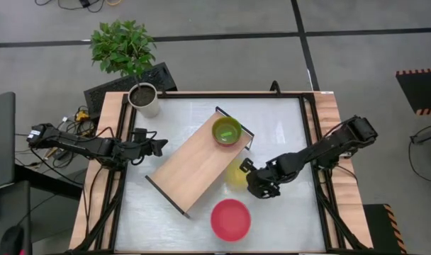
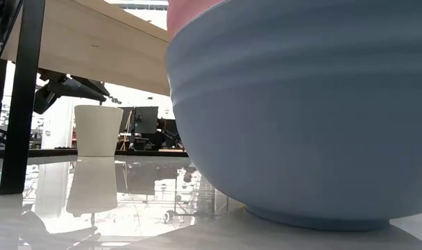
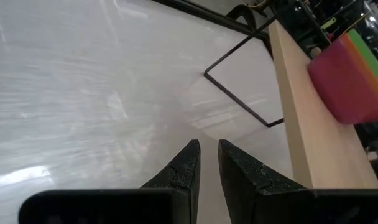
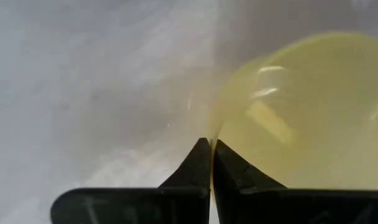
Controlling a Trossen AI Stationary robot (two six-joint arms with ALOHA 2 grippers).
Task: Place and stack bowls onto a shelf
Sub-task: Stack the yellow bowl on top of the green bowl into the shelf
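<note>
The shelf (image 1: 194,161), a light wooden board on black end frames, stands slantwise mid-table. A green bowl (image 1: 227,131) sits on its far right end; in the left wrist view it tops a stack (image 3: 347,81) with a red and a purple bowl under it. A small yellow-green bowl (image 1: 235,173) is beside the shelf's right long edge, and my right gripper (image 1: 247,170) is shut on it. A pink bowl inside a blue bowl (image 2: 308,118) rests on the table near the front edge (image 1: 230,219). My left gripper (image 1: 161,146) waits left of the shelf, fingers a narrow gap apart. My right gripper pinches the yellow-green bowl's rim (image 4: 221,124) on the side facing the table's right, one finger inside the bowl and one outside. The fingers come from the right, slanting down. Whether the bowl's base is clear of the table, I cannot tell.
A white plant pot (image 1: 143,99) stands at the table's far left corner. The shelf's near left half (image 1: 176,177) is bare board. Open table lies left of and in front of the shelf, with the pink-and-blue stack near the front edge.
</note>
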